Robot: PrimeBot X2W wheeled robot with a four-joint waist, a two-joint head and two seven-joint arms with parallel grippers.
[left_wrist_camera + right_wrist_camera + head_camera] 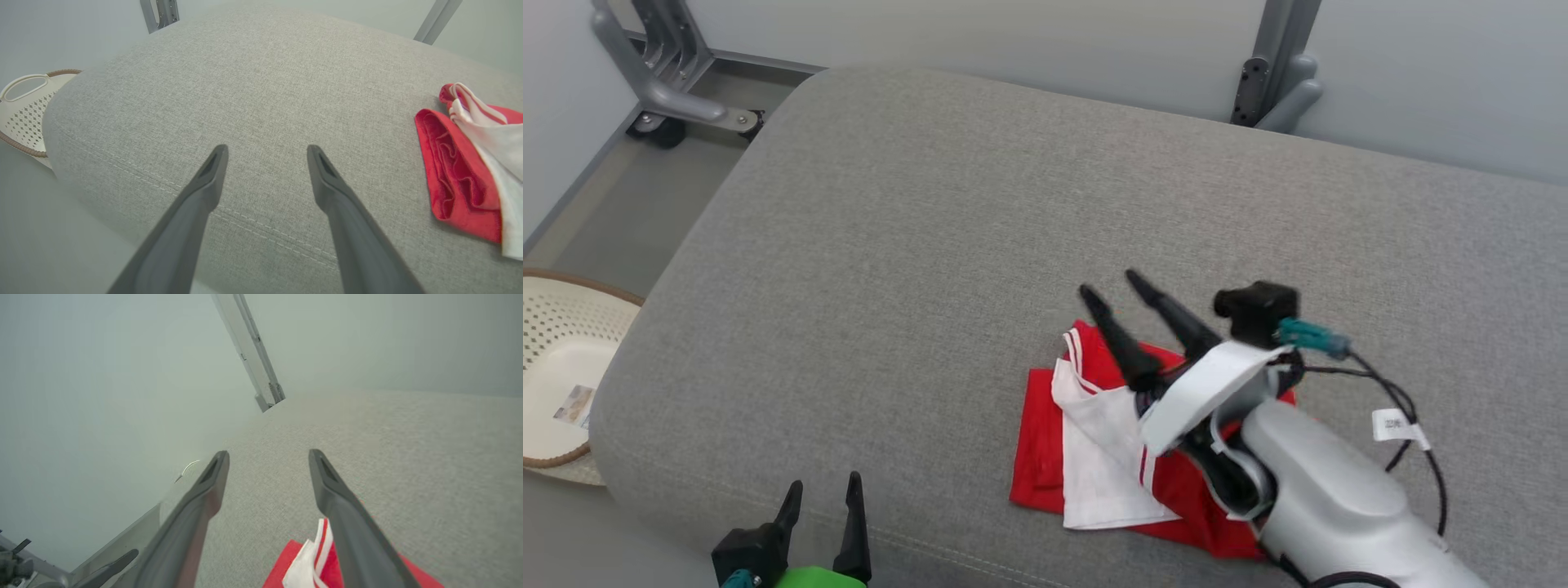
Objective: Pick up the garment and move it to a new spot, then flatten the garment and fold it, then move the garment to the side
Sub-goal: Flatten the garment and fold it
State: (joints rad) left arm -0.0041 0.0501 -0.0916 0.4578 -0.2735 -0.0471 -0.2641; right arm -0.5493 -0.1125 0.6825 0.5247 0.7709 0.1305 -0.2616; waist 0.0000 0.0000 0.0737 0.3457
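The left pincer [824,483] sits closest, low at the near left edge of the grey padded bench [915,245]. Its two dark fingers stand well apart with nothing between them, and a green part shows just beneath. In the left wrist view this pincer [267,149] hangs over bare grey fabric beside a line of stitching.

To the right, the pale right forearm [1323,498] reaches in from the lower corner. It carries a black cable [1425,457] with a small white tag. It ends in the right pincer [1107,282], whose fingers are spread and point away and to the left. The right wrist view shows that pincer [267,455] gaping, gripping nothing.

Under that wrist lies the garment [1094,433], red with a white panel and striped trim, folded into a compact stack. It rests on the bench's near right part, well apart from the left pincer. The left wrist view shows its layered red edge [461,163]. In the right wrist view it [310,559] lies below the right-hand finger; I cannot tell whether finger and cloth touch.

Farther left, on the floor off the bench's edge, stands a cream perforated basket [556,359]. Beyond the bench, grey metal frame legs [662,73] meet a pale wall [1013,33].
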